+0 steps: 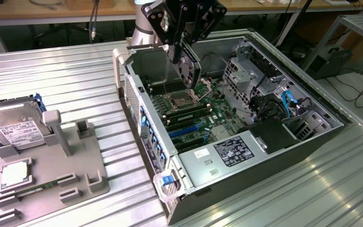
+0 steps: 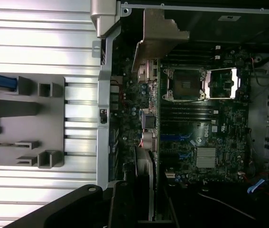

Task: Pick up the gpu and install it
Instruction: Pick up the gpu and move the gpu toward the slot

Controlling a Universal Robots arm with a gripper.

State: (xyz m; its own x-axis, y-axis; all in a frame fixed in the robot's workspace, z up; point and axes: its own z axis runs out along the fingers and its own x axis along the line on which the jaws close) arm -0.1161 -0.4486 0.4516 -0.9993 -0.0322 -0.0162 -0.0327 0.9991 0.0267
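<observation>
GPU point(image 1: 189, 71) hung edge-down from the gripper point(image 1: 183, 49), whose fingers were clamped on the card's upper end, so the black face with its round fan was turned toward the exterior camera. It was inside the opening of the computer case point(image 1: 137, 101), a tower lying on its side with the panel off, and its lower end was just above the motherboard point(image 1: 197, 116), close to the CPU socket point(image 1: 183, 100); it was not seated in any of the blue slots point(image 1: 185, 131) (those lay a little nearer the power supply). From the wrist camera I looked straight down the card's thin edge point(image 2: 146, 171) to its silver bracket point(image 2: 160, 35), with the motherboard point(image 2: 205, 137) spread beside it. Well apart from the case, on the ribbed metal table point(image 1: 62, 71), a grey holder point(image 1: 74, 156) carried a hard drive point(image 1: 17, 126) with a white label.
</observation>
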